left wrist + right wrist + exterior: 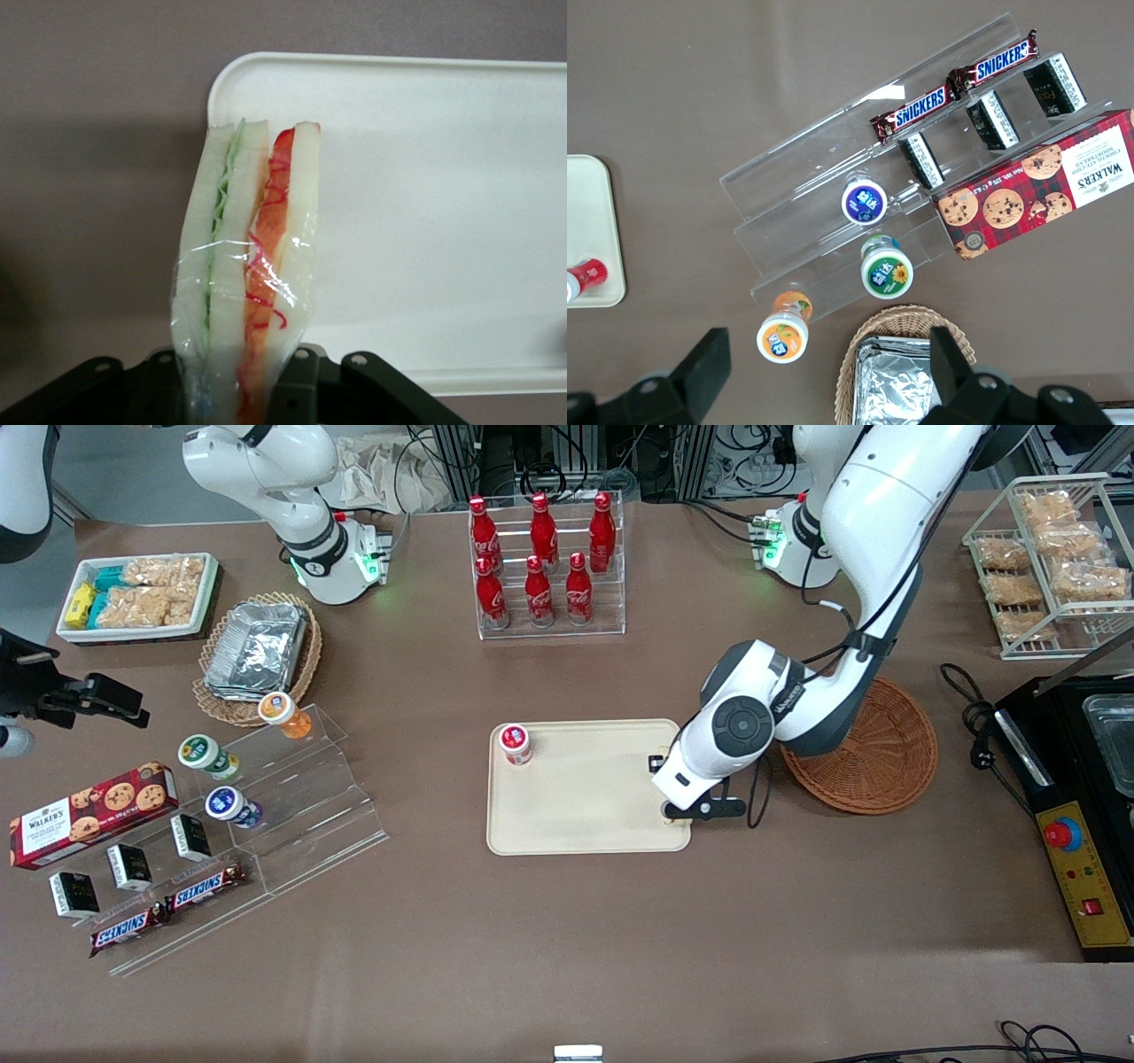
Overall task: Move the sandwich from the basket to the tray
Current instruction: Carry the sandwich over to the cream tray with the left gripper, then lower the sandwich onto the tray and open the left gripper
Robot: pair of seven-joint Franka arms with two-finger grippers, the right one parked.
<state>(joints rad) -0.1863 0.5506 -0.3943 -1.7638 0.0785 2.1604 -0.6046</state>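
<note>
Clear film is wrapped around the sandwich, which is gripped at its lower end by the gripper; the fingers are closed against the wrapped bread on both sides. The wedge is held with its cut edge facing the wrist camera, green filling showing in one seam and red in the other. Directly below the gripper lies the edge of the tray toward the working arm's end of the table, and in the wrist view the sandwich hangs over one rounded corner of the tray, partly above the brown table. Whether the sandwich touches the tray cannot be told. The basket sits just beside the gripper, toward the working arm's end, partly covered by the arm, with no sandwich in the part that shows. On the tray, well apart from the gripper toward the parked arm's end, stands a small red-capped cup.
</note>
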